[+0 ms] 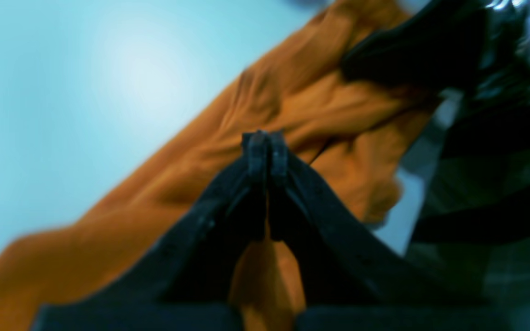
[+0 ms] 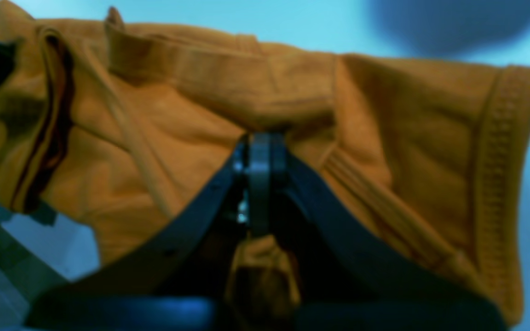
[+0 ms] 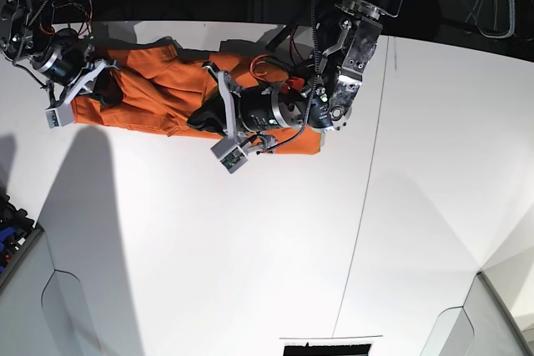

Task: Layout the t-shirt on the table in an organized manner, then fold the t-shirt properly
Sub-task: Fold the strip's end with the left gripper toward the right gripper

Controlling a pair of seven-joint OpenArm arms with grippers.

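Note:
The orange t-shirt (image 3: 158, 93) lies bunched in a long crumpled band across the far left of the white table (image 3: 250, 248). My left gripper (image 3: 203, 119) is shut on a fold at the band's middle; in the left wrist view its fingertips (image 1: 265, 151) meet with the t-shirt (image 1: 292, 101) bunched behind them. My right gripper (image 3: 102, 79) is shut on the shirt's left end. In the right wrist view its closed tips (image 2: 259, 154) pinch the t-shirt (image 2: 164, 119) just below a ribbed band, with a hemmed sleeve opening (image 2: 504, 151) to the right.
A thin dark seam (image 3: 367, 189) runs down the table right of centre. The left arm's body and cables (image 3: 334, 89) lie over the shirt's right end. Blue and black items (image 3: 10, 214) sit off the table's left edge. A dark object (image 3: 325, 346) is at the near edge.

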